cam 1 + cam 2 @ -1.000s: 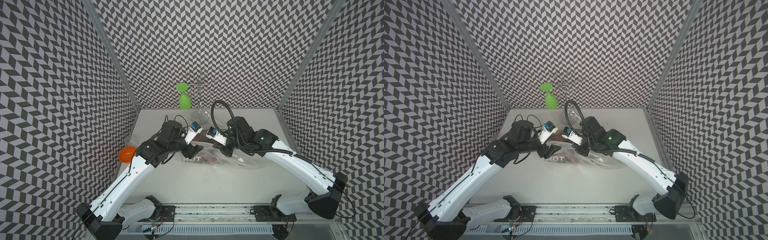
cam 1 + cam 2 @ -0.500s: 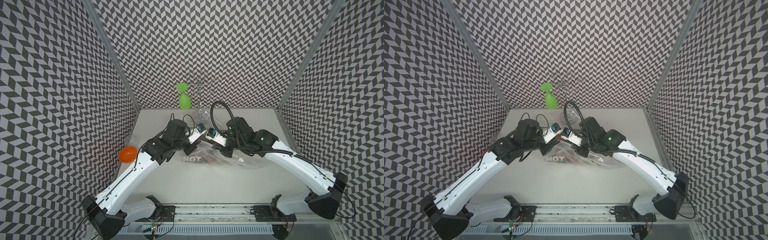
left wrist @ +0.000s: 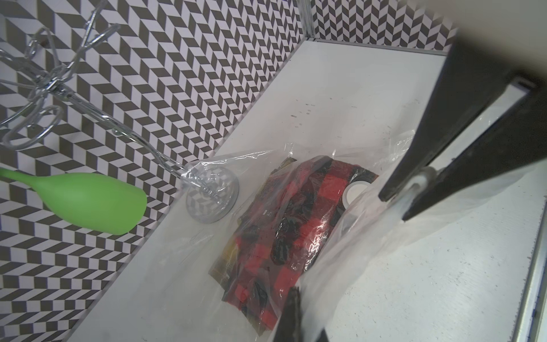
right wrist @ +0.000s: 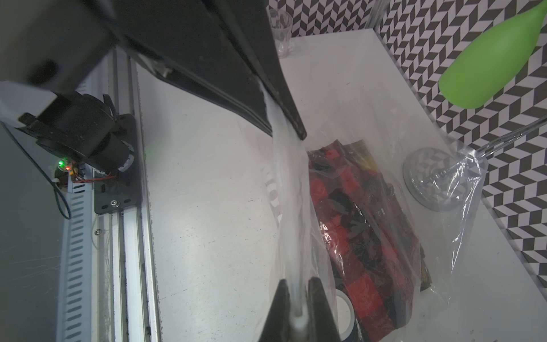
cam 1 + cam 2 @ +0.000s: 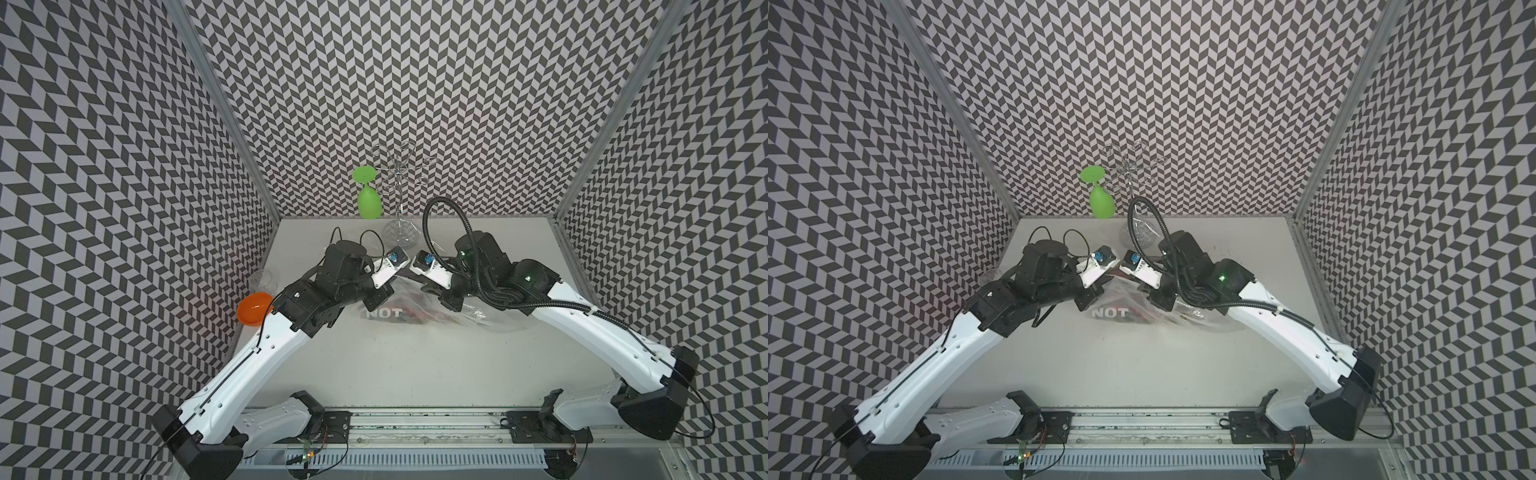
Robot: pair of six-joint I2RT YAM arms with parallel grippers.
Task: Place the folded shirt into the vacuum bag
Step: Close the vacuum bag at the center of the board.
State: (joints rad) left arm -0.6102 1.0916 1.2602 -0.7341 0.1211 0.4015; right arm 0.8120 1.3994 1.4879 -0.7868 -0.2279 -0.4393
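Left gripper (image 3: pixel 395 205): jaws open and standing off a second ago, now clamped on upper edge of vacuum bag (image 3: pixel 370 251). Folded shirt (image 3: pixel 296 213), red-black plaid: inside bag, lying flat on table (image 5: pixel 415 365), beside white valve cap (image 3: pixel 356 192). Right gripper (image 4: pixel 287 133): pinching same edge strip, grip unchanged. Bag mouth now held at two points. Insertion appears complete, though mouth edge partly hidden. Probable next step: close mouth or release.

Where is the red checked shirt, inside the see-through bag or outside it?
Inside. In both wrist views the crinkled film of the vacuum bag lies over the red-and-black checked shirt, with glints across it.
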